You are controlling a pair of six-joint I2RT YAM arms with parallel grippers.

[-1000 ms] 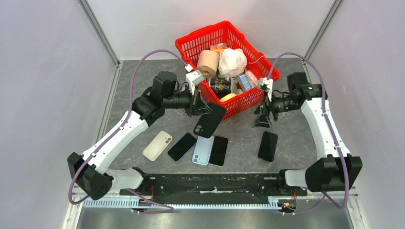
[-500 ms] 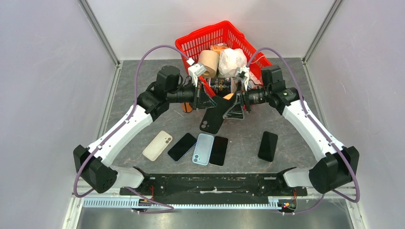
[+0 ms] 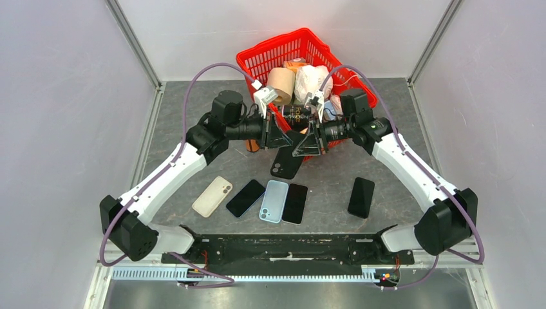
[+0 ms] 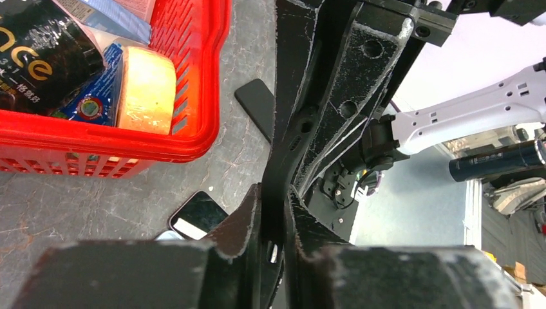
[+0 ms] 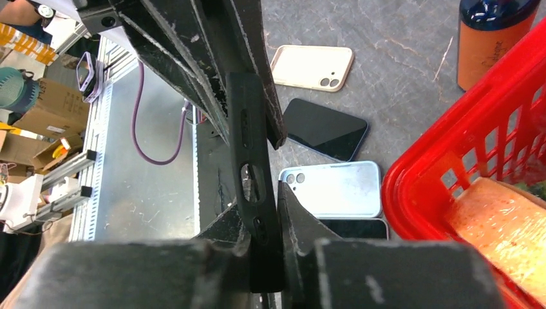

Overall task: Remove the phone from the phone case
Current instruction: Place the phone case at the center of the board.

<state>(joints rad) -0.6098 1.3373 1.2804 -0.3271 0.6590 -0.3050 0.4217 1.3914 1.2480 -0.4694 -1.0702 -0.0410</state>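
Both arms reach in twd the middle of the table [image 3: 386, 174] and meet just in front of the red basket [image 3: 248, 61]. The black phone case [image 3: 286, 162] is up off the table betw them, hanging tilted, camera cut-out end lowest. Whether the phone sits inside can't be told, since only the case back and edge show. Left gripper [image 3: 273, 132] is clenched on the case's upper part from the left; in the left wrist view its fingers [image 4: 248, 215] are pressed close w/ just the thin black edge betw them. Right gripper [image 3: 309, 138] comes in from the opp side and also grasps the case: in the right wrist view the case runs edge-on, button cut-outs visible, pinched betw that gripper's fingertips [image 5: 299, 222]. The two grippers are v. close, nearly touching, on the same end of the case. Below them on the table is a row of items: cream case [image 3: 212, 196] w/ camera hole at far left, then a dark phone [image 3: 245, 197] lying face up, a light blue phone [image 3: 273, 201] back up, and another dark phone [image 3: 295, 203], the last three just beside each other or touching. A further black phone [image 3: 361, 197] lies apart to the right. An orange bottle [image 3: 252, 145] w/ dark cap stands beside the basket's near left corner, mostly behind the left arm. The basket is piled w/ stuff, incl. a brown paper roll [image 3: 280, 84] and a white bag [image 3: 312, 82] on top.
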